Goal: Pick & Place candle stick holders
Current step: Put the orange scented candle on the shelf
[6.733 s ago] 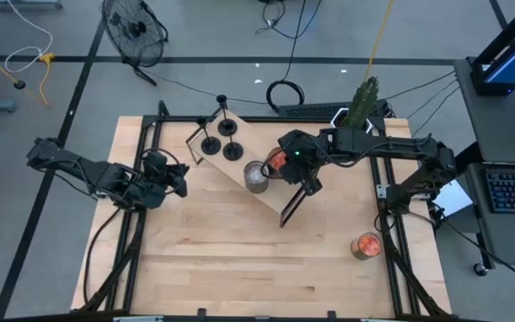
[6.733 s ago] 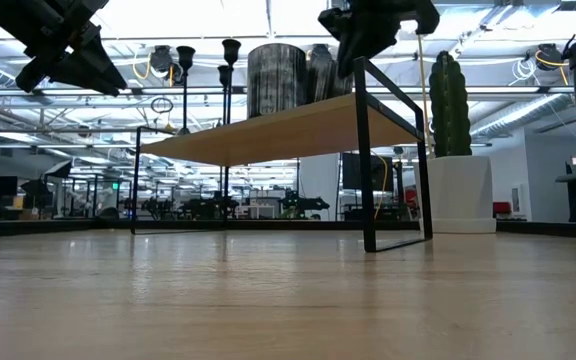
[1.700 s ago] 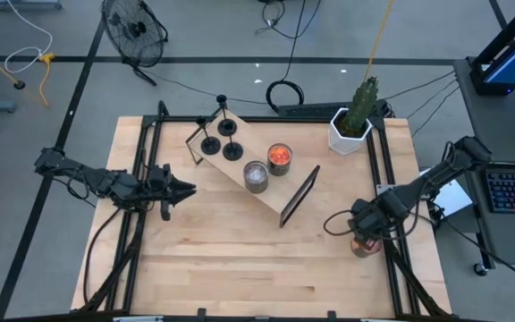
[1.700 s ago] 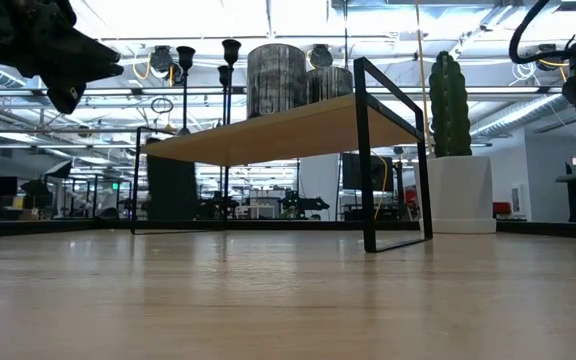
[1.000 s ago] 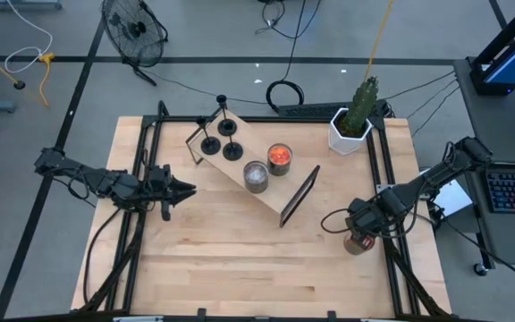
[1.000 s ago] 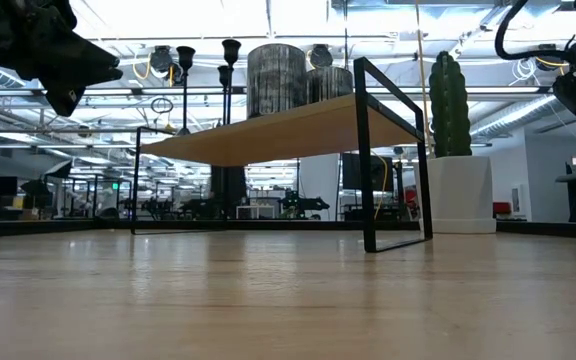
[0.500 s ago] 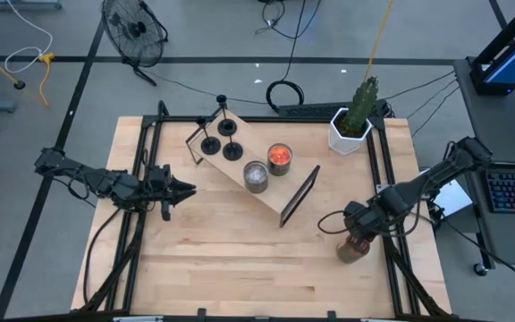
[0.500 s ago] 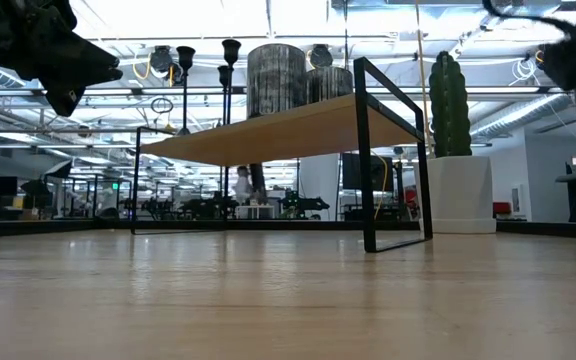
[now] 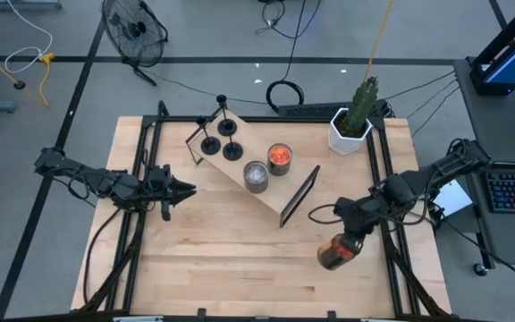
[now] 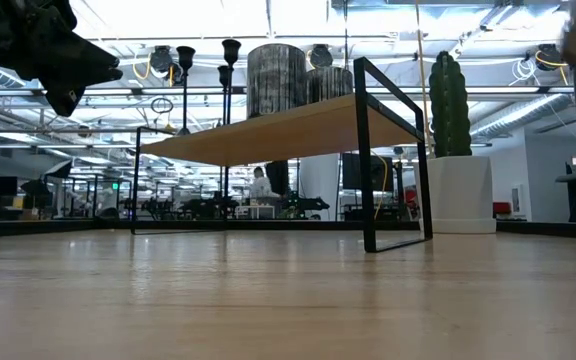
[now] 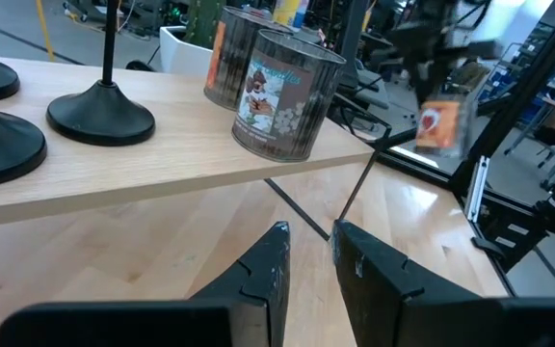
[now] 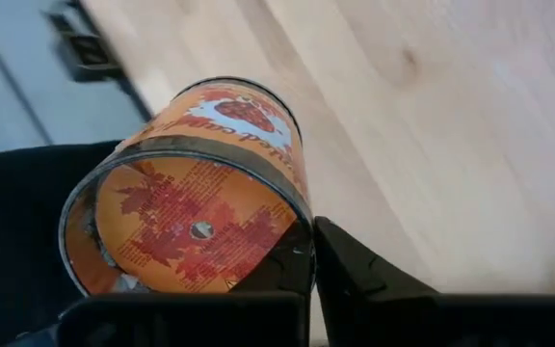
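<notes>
Since a moment ago the right gripper (image 9: pixel 340 248) has swung away from the desk's right edge toward the middle of the front half, carrying the orange candle jar (image 9: pixel 333 254) with it. In the right wrist view the jar (image 12: pixel 196 193) sits tilted between the dark fingers (image 12: pixel 355 270), its open mouth facing the camera, so the jaws are pinching the jar. The left wrist view catches the same jar (image 11: pixel 441 120) as a blurred shape hanging in the air beyond the shelf.

The left gripper (image 9: pixel 184 188) has shifted and turned since before and is now still: it hangs above the desk (image 9: pixel 240 268) near the left edge, pointing at the wooden shelf (image 9: pixel 249 170). Its own camera shows the two fingers (image 11: pixel 268 275) nearly parallel with only a narrow slit between them, gripping nothing.

The candle stick holders (image 9: pixel 222 143) stand upright on the shelf's far-left end, toward the desk's back-left corner; three disc bases show from above, and the low view shows their thin stems (image 10: pixel 230 75) rising over the shelf top. Beside them on the shelf stand a grey patterned jar (image 9: pixel 256 175) and a second orange jar (image 9: pixel 279 157). A white pot with a cactus (image 9: pixel 354 121) sits at the back-right corner. A person (image 10: pixel 260 185) shows far off in the room behind the desk.
</notes>
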Motion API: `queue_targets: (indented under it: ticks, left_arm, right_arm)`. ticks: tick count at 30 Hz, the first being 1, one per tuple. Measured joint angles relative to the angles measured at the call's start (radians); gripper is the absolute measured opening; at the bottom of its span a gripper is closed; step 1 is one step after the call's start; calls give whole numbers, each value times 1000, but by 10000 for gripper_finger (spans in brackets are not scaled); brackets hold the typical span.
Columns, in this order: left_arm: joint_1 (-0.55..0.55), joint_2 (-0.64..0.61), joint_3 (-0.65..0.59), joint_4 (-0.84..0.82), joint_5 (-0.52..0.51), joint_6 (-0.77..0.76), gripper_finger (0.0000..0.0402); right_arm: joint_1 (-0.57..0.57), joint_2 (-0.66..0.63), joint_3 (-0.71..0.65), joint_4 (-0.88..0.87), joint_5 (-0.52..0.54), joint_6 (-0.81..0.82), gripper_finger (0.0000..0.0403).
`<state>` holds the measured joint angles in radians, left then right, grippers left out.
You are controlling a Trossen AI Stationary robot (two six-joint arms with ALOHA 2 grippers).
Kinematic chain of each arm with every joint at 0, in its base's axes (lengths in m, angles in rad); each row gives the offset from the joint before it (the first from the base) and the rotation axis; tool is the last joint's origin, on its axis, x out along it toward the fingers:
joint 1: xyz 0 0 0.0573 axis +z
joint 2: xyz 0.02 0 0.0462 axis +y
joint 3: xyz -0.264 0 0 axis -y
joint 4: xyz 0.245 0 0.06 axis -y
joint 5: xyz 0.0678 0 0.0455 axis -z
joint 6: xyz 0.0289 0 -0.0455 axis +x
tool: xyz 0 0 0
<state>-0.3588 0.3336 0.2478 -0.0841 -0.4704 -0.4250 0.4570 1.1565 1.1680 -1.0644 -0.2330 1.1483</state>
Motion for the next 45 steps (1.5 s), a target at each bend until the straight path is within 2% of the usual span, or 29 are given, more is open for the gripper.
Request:
queue_targets:
  ticks: [7,14,23,30,37,45]
  left_arm:
    - [0,0,0,0,0,1,88]
    - [0,0,0,0,0,2,88]
    - [0,0,0,-2,0,4,88]
    - [0,0,0,-2,0,9,88]
    - [0,0,0,-2,0,13,88]
    - [0,0,0,-2,0,13,88]
  right_arm:
    - [-72,99,207,-2,0,-151,0]
    - [-171,162,382,-24,51,-316,0]
    - [-363,251,580,-140,78,-539,0]
    - [-534,390,765,-353,81,-722,0]
    - [-636,501,854,-389,90,-861,0]
    - [-688,567,872,-422,80,-914,0]
